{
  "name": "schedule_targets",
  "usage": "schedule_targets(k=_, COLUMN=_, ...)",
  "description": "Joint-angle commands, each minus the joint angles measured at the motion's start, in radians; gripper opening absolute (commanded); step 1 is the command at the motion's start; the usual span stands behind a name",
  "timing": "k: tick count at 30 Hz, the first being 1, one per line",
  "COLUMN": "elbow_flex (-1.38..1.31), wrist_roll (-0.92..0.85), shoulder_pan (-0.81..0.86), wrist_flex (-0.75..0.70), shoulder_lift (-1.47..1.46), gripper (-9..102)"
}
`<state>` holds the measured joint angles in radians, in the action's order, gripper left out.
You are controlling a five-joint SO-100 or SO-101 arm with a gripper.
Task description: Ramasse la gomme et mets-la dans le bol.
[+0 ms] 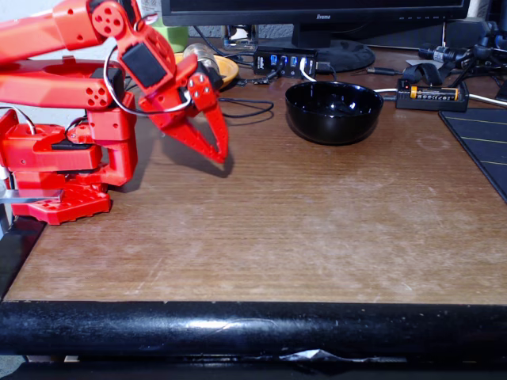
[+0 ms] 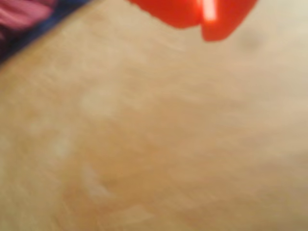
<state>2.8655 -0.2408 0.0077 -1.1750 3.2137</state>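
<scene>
Up at the left of the fixed view, the red arm (image 1: 87, 79) folds over its base and points its pincer (image 1: 218, 150) down and to the right, hanging just above the brown wooden counter (image 1: 277, 229) and casting a shadow beneath. Its two tapered fingers lie pressed together at the tips, with nothing seen between them. The blurred wrist view shows the same red fingers (image 2: 192, 12) entering from the top edge, separated by a thin bright slit, over bare pale wood.

The black bowl (image 1: 333, 112) stands at the back of the counter, to the right of the pincer and well apart from it; its glossy inside shows reflections, and I cannot tell whether anything lies in it. The eraser cannot be made out on the counter or in the pincer.

Behind the bowl sits a small USB hub (image 1: 285, 62) with blue ports, beside a monitor stand (image 1: 337, 51). To the bowl's right lies a battery holder (image 1: 432, 95) with an orange cell, near a dark mat (image 1: 483, 142) at the right edge. An orange-yellow dish (image 1: 224, 70) peeks out behind the arm. A black padded bar (image 1: 253, 328) runs along the counter's front edge.
</scene>
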Motion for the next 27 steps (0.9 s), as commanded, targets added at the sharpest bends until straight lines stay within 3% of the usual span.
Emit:
schedule_targets(k=1, elbow_flex=0.020, wrist_roll=0.021, shoulder_pan=-0.028, wrist_flex=-0.046, shoulder_lift=0.074, gripper=-6)
schedule_targets(k=4, elbow_flex=0.034, wrist_roll=0.051, shoulder_pan=-0.048, wrist_flex=-0.107, shoulder_lift=0.110, gripper=-6)
schedule_targets(k=14, elbow_flex=0.221, wrist_roll=0.063, shoulder_pan=-0.055, wrist_flex=-0.091, shoulder_lift=0.112, gripper=-6)
schedule_targets(k=27, elbow_flex=0.224, wrist_roll=0.104, shoulder_pan=-0.051, wrist_flex=-0.077, shoulder_lift=0.112, gripper=-2)
